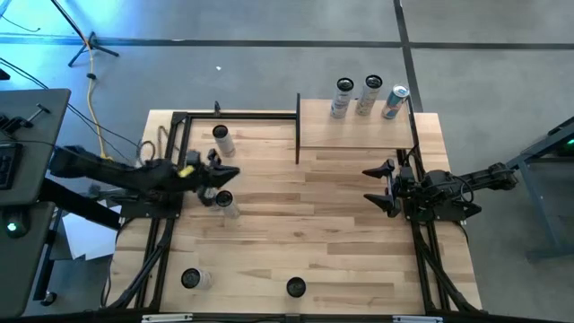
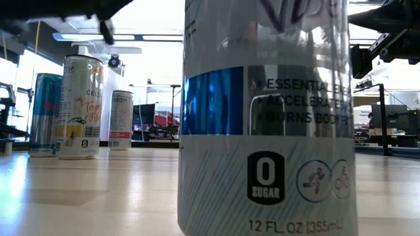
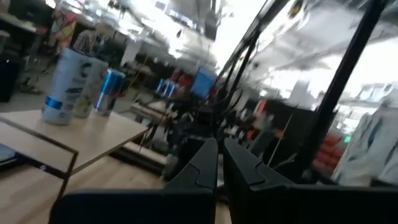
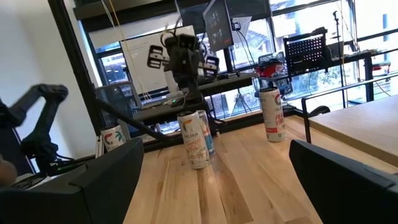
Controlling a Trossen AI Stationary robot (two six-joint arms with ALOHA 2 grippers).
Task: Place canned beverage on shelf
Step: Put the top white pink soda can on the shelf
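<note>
The shelf point(image 1: 359, 135) is a light-wood plank on black posts at the table's far right. Three cans point(image 1: 369, 94) stand upright along its far edge. A white Celsius can point(image 4: 194, 140) and a blue can point(image 4: 206, 132) stand side by side on the tabletop at the left point(image 1: 226, 202). My left gripper point(image 1: 231, 172) hovers above and just beyond them, shut and empty point(image 3: 219, 152), pointing toward the shelf. My right gripper point(image 1: 369, 187) is open and empty at the table's right side, in front of the shelf point(image 4: 216, 149).
Another can point(image 1: 221, 139) stands at the far left of the tabletop. Two cans stand near the front edge point(image 1: 190, 278) point(image 1: 295, 287); the second fills the low view point(image 2: 266, 118). A black frame point(image 1: 298, 126) borders the shelf's left side.
</note>
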